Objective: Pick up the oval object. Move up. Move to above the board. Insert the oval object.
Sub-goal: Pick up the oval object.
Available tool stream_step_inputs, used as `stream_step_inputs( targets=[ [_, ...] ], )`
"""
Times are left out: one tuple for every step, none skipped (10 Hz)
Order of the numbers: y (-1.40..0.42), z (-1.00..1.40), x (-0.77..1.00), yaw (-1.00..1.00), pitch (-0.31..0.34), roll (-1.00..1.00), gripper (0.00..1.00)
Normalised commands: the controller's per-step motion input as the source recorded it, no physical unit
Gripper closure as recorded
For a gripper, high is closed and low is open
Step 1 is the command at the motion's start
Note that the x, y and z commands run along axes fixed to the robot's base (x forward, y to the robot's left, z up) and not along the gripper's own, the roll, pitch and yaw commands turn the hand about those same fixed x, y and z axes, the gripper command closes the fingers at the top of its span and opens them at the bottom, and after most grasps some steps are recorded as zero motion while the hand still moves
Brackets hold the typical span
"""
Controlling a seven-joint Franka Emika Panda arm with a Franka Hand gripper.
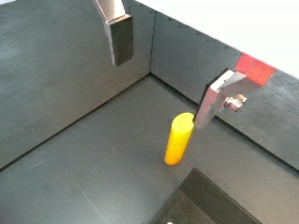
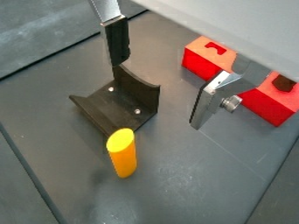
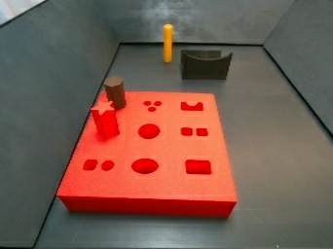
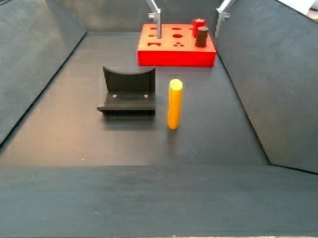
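In a wrist view the gripper hangs with its two silver fingers spread wide and nothing between them — the oval object stands upright on the dark floor below, nearer one finger than the other, not touched.

In a wrist view the same yellow peg stands just beside the dark grey U-shaped block, and the board shows red beyond the gripper, whose jaws gape and are empty.

In a side view the board fills the near floor, a red peg and a short brown cylinder standing on it; the oval object waits at the far wall, beside the U-shaped block.

In a side view the oval object stands mid-floor, well apart from the board, with the finger tips just peeking in above it.
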Motion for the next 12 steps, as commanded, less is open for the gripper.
stream_step_inputs(
  targets=[
    [0.16, -0.33, 0.07, -0.07, 0.000, -0.18, 0.00],
    [0.39, -0.62, 0.26, -0.14, 0.101, -0.20, 0.00],
    [0.36, -0.58, 0.42, -0.14, 0.100, -0.26, 0.00],
    [0.30, -0.48, 0.46, -0.22, 0.057, -0.30, 0.00],
    [0.36, -0.39, 0.38, -0.22, 0.027, -0.36, 0.00],
    [0.37, -0.38, 0.17, -0.09, 0.000, -0.39, 0.00],
    [0.27, -0.43, 0.03, 0.00, -0.020, -0.37, 0.00],
    [0.00, -0.64, 0.00, 0.00, -0.063, -0.21, 0.00],
    [-0.07, -0.61, 0.00, 0.04, -0.017, -0.04, 0.00],
    [0.00, -0.58, -0.03, 0.07, -0.050, 0.00, 0.00],
    [0.01, -0.50, -0.16, 0.10, -0.083, -0.01, 0.00],
    [0.06, -0.42, -0.07, 0.00, -0.064, -0.08, 0.00]
  ],
)
